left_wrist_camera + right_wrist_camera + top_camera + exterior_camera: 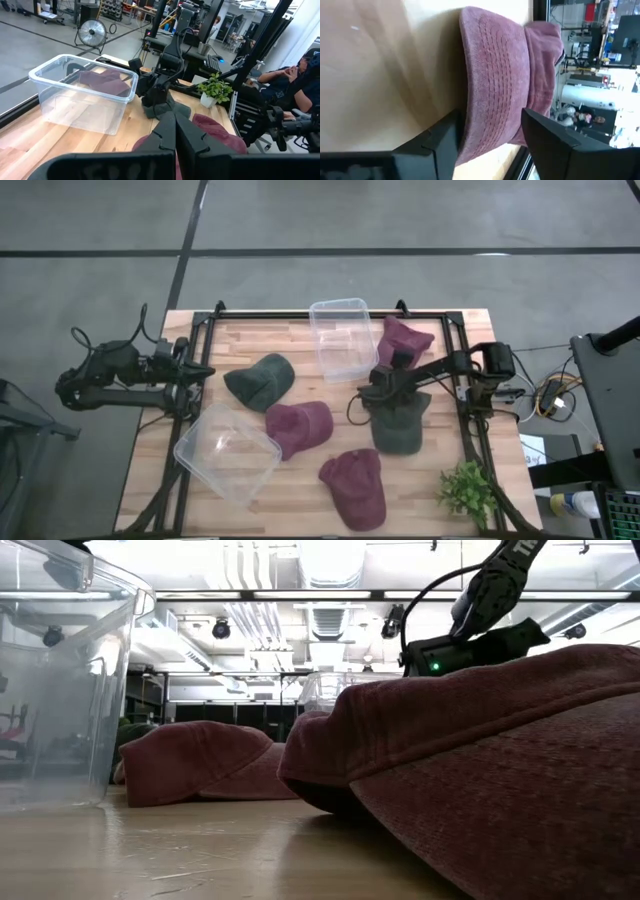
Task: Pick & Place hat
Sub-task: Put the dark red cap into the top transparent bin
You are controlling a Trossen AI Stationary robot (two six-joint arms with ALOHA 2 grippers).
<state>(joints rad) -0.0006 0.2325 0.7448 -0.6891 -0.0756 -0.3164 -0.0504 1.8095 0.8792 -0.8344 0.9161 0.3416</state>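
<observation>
Right gripper [377, 385] right of frame centre, fingers [555, 145] apart, straddling the brim of the maroon hat [492, 85] at upper right beside the clear bin [340, 337]. Left gripper [203, 370] parked at mid-left table edge [150, 430], fingers together, holding nothing.

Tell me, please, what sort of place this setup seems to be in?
Probably a robotics lab or workshop. The wooden table stands on a bare concrete floor; beyond it are a floor fan, equipment racks and seated people at workstations under exposed ceiling ducts.
</observation>
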